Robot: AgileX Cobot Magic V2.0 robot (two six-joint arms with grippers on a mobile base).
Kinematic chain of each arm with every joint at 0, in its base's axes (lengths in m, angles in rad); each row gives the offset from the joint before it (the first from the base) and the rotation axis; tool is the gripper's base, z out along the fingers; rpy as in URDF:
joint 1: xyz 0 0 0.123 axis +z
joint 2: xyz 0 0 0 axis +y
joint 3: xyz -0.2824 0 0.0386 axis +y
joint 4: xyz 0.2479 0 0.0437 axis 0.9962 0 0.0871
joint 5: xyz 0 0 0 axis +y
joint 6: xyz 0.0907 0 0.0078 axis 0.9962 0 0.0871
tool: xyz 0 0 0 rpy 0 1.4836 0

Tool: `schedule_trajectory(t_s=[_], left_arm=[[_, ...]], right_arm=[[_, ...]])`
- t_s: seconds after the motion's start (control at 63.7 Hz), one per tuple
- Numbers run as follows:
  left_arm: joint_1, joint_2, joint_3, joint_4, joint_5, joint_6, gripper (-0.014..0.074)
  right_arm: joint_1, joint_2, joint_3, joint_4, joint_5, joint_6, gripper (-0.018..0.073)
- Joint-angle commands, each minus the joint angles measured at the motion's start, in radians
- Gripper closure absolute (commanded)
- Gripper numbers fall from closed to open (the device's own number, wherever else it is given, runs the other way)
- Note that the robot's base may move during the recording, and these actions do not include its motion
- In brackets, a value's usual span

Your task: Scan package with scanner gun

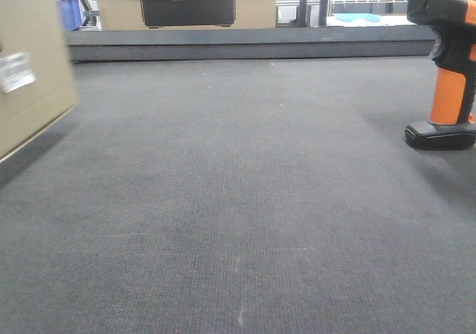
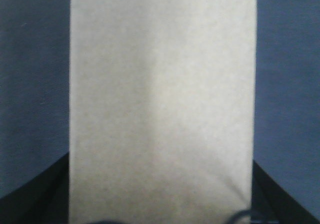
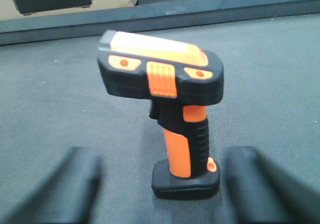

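**Scanner standing, box tilted, no scan yet**

The scanner (image 1: 447,74) stands upright on its black foot on the grey mat (image 1: 238,200), at the far right. The box (image 1: 30,70) sits well apart to its left, tilted, one edge off the mat, label (image 1: 15,71) facing the scanner's side.

Right gripper (image 3: 162,186): fingers spread either side of the scanner's foot, not touching. Left gripper: fingers barely visible beside the box in the wrist view; it grips the box.

Judgement: scanner rigid, top-heavy, likely to tip; take the ribbed orange handle. Box light, stiff, smooth; hold by opposite edges.
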Motion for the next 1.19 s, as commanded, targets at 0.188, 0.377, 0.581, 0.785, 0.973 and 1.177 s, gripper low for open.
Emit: schedule_trajectory(t_s=[0.188, 0.377, 0.581, 0.785, 0.973, 1.177], left_arm=[[0.041, -0.038, 0.077, -0.003, -0.085, 0.039, 0.0708], [0.041, -0.038, 0.104, -0.003, -0.115, 0.039, 0.0708], [0.041, -0.038, 0.104, -0.001, -0.131, -0.012, 0.0705], [0.041, -0.036, 0.104, -0.001, -0.131, -0.015, 0.0504], [0.041, -0.036, 0.104, 0.001, -0.131, -0.015, 0.0258], [0.041, -0.036, 0.104, 0.000, -0.113, -0.016, 0.0077]], right_arm=[[0.002, -0.104, 0.005, -0.004, 0.101, -0.003, 0.0727], [0.002, -0.158, 0.005, -0.004, 0.136, -0.003, 0.0727], [0.002, -0.180, 0.005, -0.004, 0.148, -0.003, 0.0727], [0.002, -0.181, 0.005, -0.004, 0.164, -0.003, 0.0727], [0.002, -0.185, 0.005, -0.004, 0.163, -0.003, 0.0727], [0.002, -0.226, 0.005, -0.016, 0.180, -0.003, 0.0727]])
